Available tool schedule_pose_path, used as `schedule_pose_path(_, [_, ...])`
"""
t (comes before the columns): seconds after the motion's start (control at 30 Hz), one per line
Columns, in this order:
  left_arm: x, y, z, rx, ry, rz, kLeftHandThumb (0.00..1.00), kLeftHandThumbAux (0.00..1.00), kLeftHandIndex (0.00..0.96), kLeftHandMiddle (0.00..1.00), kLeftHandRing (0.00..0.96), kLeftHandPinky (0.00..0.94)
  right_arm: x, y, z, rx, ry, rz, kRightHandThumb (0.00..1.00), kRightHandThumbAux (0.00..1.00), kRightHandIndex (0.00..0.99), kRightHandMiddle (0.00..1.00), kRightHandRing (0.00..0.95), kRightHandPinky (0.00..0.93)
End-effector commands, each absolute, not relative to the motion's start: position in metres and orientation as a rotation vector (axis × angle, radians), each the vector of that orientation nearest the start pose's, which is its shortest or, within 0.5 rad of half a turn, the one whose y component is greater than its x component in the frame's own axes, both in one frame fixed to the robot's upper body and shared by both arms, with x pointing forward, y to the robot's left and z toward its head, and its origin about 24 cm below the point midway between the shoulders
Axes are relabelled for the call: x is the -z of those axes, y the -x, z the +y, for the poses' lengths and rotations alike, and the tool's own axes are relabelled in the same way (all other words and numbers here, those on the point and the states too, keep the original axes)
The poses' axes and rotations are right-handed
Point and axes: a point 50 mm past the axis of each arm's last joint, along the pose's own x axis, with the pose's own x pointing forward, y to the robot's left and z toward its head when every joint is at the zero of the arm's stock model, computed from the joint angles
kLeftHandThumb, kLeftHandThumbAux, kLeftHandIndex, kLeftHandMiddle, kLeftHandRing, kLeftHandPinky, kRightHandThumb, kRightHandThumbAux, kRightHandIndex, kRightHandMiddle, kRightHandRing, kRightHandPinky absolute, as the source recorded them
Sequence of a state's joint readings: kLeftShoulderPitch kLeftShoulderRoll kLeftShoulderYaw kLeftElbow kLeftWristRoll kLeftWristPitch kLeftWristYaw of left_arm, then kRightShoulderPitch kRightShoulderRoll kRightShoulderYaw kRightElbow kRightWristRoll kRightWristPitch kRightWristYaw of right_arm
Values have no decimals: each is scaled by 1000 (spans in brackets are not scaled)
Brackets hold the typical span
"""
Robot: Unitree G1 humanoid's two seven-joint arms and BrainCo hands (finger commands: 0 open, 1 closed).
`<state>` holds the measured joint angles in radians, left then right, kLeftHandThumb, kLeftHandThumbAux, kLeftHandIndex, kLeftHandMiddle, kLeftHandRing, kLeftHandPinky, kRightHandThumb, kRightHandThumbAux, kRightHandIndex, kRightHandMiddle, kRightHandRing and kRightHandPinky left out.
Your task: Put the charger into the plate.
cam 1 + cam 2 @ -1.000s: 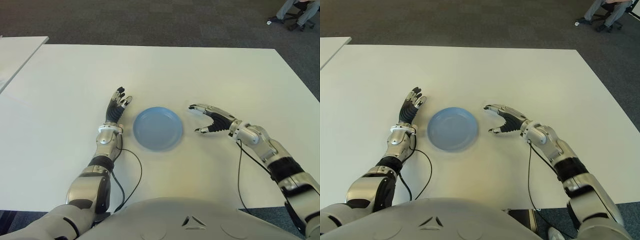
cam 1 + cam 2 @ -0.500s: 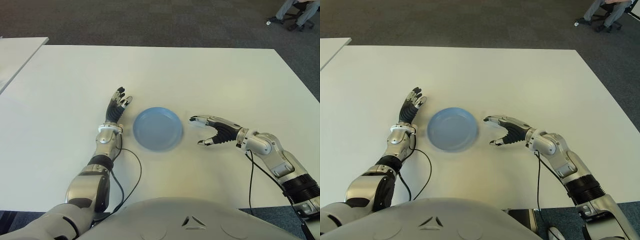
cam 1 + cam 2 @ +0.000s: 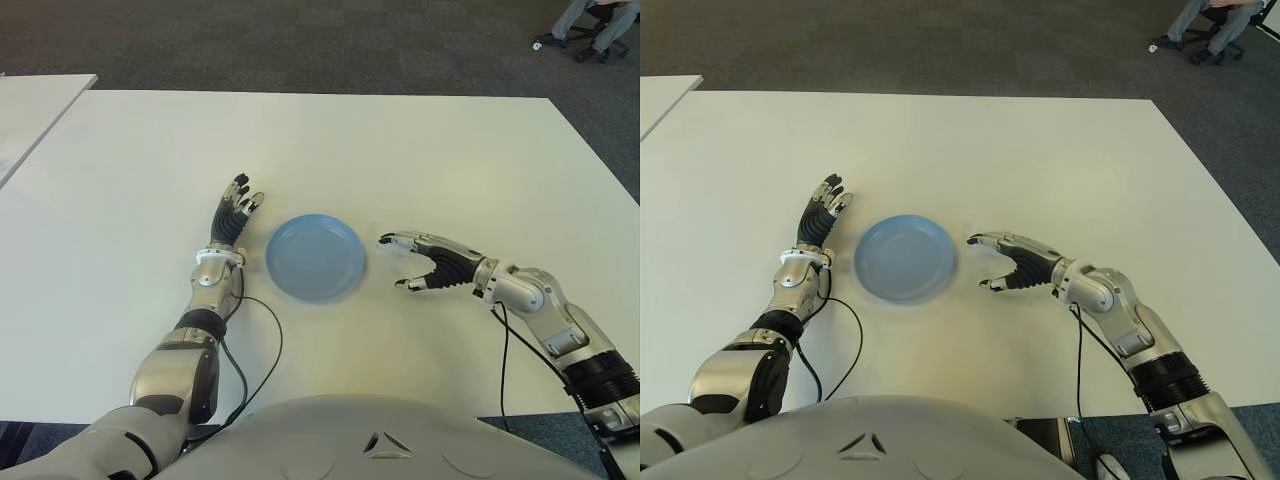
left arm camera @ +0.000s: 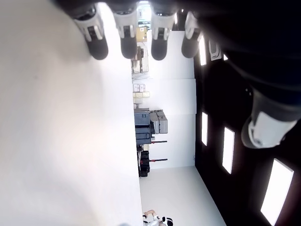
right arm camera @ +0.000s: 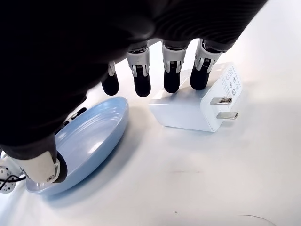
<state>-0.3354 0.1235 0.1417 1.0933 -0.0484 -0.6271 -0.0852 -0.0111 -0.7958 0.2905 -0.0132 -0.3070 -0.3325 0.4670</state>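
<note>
A round light-blue plate (image 3: pixel 315 256) lies empty on the white table (image 3: pixel 400 150). The white charger (image 5: pixel 193 110), a plug block with two metal prongs, lies flat on the table beside the plate (image 5: pixel 89 141); only the right wrist view shows it plainly. My right hand (image 3: pixel 395 262) hovers open just right of the plate, its fingers (image 5: pixel 171 70) spread over the charger and the thumb apart, holding nothing. My left hand (image 3: pixel 236 210) shows open at the plate's left side, fingers (image 4: pixel 96 40) straight.
Thin black cables (image 3: pixel 262 350) trail from both wrists across the near table. A second white table (image 3: pixel 40 100) stands at the far left. A seated person's legs (image 3: pixel 590 25) show at the far right on the dark carpet.
My right hand has drawn back a little toward me and its forearm has swung outward; over the last half second it has barely moved. The left hand and plate are unchanged.
</note>
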Motion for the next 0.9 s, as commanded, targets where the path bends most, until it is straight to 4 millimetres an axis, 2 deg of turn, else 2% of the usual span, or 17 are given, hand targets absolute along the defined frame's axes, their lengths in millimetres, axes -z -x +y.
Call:
schedule_pose_path(0.03, [76,-243,194,-46,-35,317,0,524,0,74,58,48,-45,-221,-198,-869,1059,-98,35,521,0,0,0,0])
schedule_pose_path(0.13, [76,-243,193,-41,-38,316,0,525,0,72,57,52,-48,-222,-198,-812,1034,-215,75,483,0,0,0,0])
schedule_pose_path(0.37, [76,-244,192,-33,-39,318,0,527,3,69,56,54,-50,-232,-200,-710,1022,-319,158,431,0,0,0,0])
schedule_pose_path(0.9, [76,-245,191,-28,-47,315,0,534,0,57,43,43,-56,-245,-203,-514,1112,-440,290,299,0,0,0,0])
